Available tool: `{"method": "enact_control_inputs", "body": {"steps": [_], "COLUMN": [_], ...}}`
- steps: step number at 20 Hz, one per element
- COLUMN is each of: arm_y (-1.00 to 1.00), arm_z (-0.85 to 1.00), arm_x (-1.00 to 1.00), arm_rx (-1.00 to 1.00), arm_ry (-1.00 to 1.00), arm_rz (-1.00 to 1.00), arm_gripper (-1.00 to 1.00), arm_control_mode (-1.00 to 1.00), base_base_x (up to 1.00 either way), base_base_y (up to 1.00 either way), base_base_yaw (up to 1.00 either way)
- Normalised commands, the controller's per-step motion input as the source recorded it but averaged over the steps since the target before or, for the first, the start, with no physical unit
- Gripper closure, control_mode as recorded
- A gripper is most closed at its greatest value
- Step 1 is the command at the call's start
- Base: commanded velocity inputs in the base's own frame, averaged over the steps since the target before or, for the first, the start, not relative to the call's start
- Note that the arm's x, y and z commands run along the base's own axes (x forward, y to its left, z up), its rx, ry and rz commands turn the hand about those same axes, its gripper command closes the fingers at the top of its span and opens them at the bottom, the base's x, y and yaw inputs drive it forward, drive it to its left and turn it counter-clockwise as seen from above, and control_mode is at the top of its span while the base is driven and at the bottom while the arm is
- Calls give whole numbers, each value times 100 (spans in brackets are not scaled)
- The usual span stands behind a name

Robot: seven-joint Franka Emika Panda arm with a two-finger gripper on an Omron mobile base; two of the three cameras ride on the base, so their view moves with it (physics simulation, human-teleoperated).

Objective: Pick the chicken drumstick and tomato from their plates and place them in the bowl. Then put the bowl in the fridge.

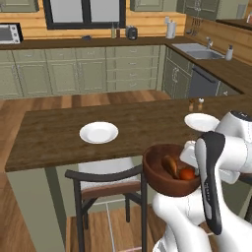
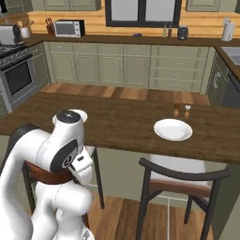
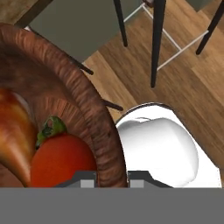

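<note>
Because the chicken drumstick (image 1: 170,165) and tomato (image 1: 186,173) already lie inside the bowl (image 1: 157,172), the gripper (image 3: 112,177) is clenched on the bowl's rim, one finger inside and one outside, carrying it level off the counter (image 1: 59,138) above the floor, presumably bound for the fridge, leaving both plates (image 1: 99,132) bare.

We can read no text, label, brand, number or sign on anything here; the surfaces we see are plain or too small and blurred to show lettering.
</note>
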Motion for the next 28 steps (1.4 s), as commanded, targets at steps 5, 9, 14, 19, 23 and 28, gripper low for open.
{"method": "enact_control_inputs", "body": {"steps": [5, 9, 14, 19, 23, 28], "arm_y": [0, 0, 0, 0, 0, 0], "arm_z": [0, 0, 0, 0, 0, 0], "arm_x": [0, 0, 0, 0, 0, 0], "arm_rx": [0, 0, 0, 0, 0, 0], "arm_ry": [0, 0, 0, 0, 0, 0], "arm_rz": [0, 0, 0, 0, 0, 0], "arm_gripper": [100, 100, 100, 100, 100, 100], "arm_control_mode": [100, 100, 100, 100, 100, 100], "base_base_x": [-47, 1, 19, 48, 66, 42], "base_base_y": [88, 100, 100, 100, 100, 99], "base_base_yaw": [5, 0, 0, -3, -10, -23]}}
